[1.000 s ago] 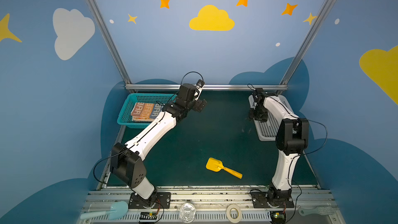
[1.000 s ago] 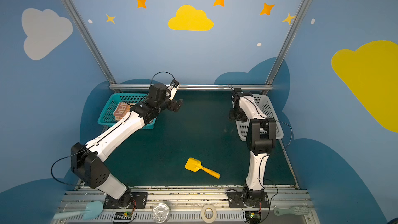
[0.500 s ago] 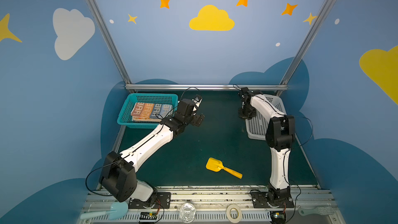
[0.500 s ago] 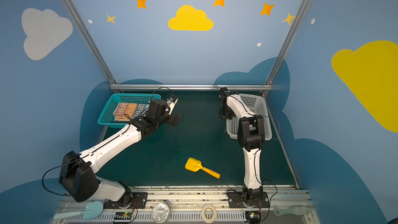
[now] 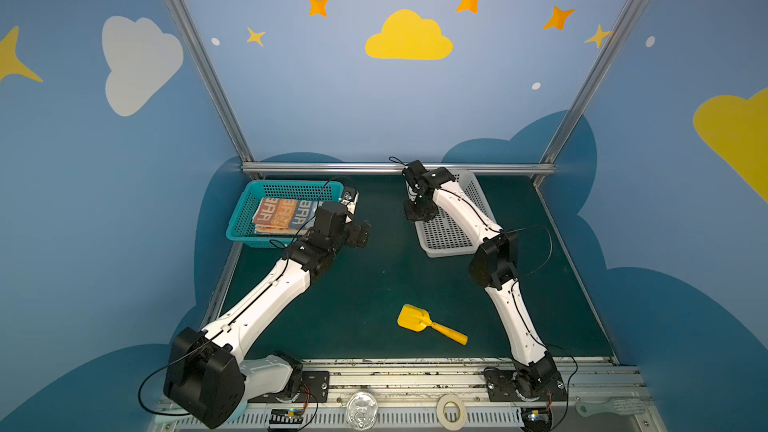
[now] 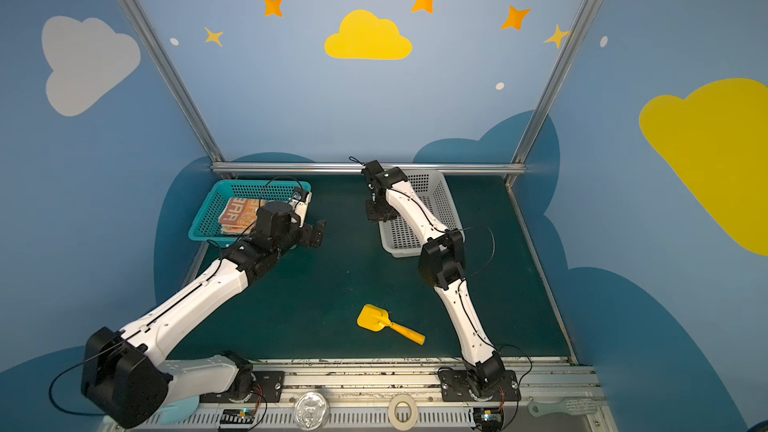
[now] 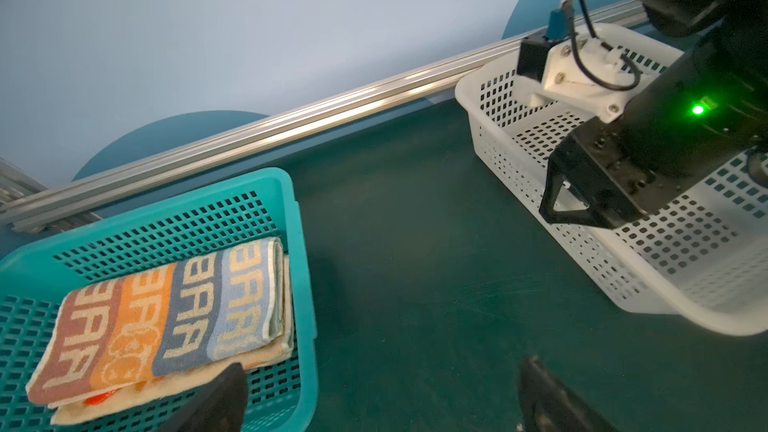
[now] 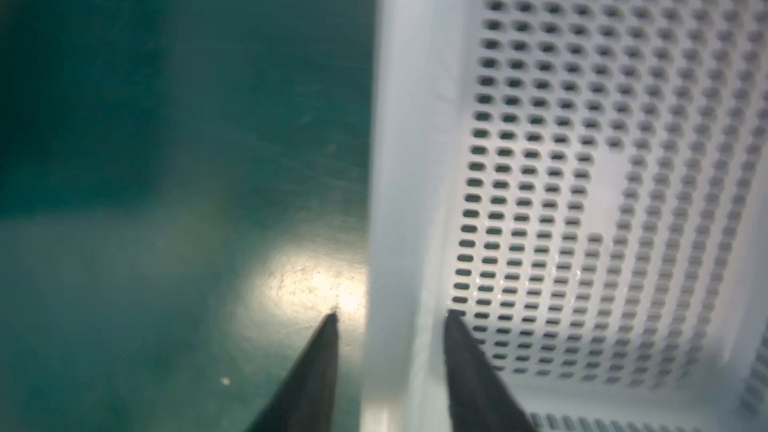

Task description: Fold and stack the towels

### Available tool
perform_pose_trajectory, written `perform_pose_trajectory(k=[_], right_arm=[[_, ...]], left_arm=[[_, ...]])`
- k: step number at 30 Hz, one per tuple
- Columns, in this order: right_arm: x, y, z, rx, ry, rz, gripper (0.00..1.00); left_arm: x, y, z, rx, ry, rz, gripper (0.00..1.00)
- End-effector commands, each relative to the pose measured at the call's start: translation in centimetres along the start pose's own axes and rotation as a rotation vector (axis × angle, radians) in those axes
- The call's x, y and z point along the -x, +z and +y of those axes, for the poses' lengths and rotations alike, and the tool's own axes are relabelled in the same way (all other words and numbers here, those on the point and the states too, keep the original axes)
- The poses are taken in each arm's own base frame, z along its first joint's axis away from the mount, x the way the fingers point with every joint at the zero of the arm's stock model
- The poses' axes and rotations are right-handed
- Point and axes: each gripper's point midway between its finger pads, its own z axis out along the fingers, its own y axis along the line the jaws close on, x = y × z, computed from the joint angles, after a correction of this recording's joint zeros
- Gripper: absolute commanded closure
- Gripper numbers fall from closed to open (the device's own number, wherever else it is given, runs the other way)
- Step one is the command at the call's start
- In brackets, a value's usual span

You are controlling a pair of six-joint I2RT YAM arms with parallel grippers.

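Two baskets frame the job. At the left, at about ten o'clock on the green surface (image 5: 374,284), sits the teal basket (image 5: 239,218), which seems to serve as the collecting place. The towels (image 7: 166,317) lie inside it, folded flat and stacked one on another, close against the basket wall that faces the middle of the surface. The top towel shows bands of rust, orange, dark blue and pale blue, with cream block lettering and a small cartoon face on the orange band. Its folded edge is rounded and neat, a cream layer peeps out beneath, and a scrap of bright orange shows between the layers. How many towels make up the pile I cannot tell. The left tool (image 5: 359,234) hangs just beside that basket on its centre side, jaws spread wide and empty, which I judge suits an arm with nothing left to carry. A yellow scoop (image 5: 415,320) lies well apart at about six o'clock, no part of the work. At about one o'clock the right tool (image 8: 392,313) stands astride the wall of the white basket (image 5: 449,238), one jaw outside and one inside, spread and not pinching it. It is probably placed there to shift or steady the basket, in which no towel shows.
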Motion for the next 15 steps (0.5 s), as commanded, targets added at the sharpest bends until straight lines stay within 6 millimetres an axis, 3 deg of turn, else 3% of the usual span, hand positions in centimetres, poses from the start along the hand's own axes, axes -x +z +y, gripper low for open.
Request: perform_pose_trajectory(k=[1,3,5,9,12,15], right_arm=[[1.0,-3.6,0.7,0.081,0.011,-0.055,0.25],[1.3,-5.9,-0.7,0.059,0.044,-0.09,0.16],[1.0,-8.6,-3.2,0.022,0.092,-0.116,0.13],[-1.0,-13.6,-11.1,-0.071,0.251,-0.2,0.1],[-3.7,-15.5,-18.2,-0.18,0.384,-0.311,0.09],[-7.4,-15.2,-23.9,-0.31,0.504,-0.423,0.09]], left_arm=[[-0.7,-0.1,2.0,0.061,-0.073,-0.023,0.0],[-1.3,-0.2,3.4,0.115,-0.089,-0.045,0.0],[-1.7,-0.5,5.1,0.176,-0.099,-0.076,0.0],[-3.2,-0.6,8.9,0.299,-0.128,-0.124,0.0],[-5.0,-0.3,11.3,0.37,-0.142,-0.11,0.0],[-7.1,0.6,12.7,0.4,-0.161,-0.11,0.0]])
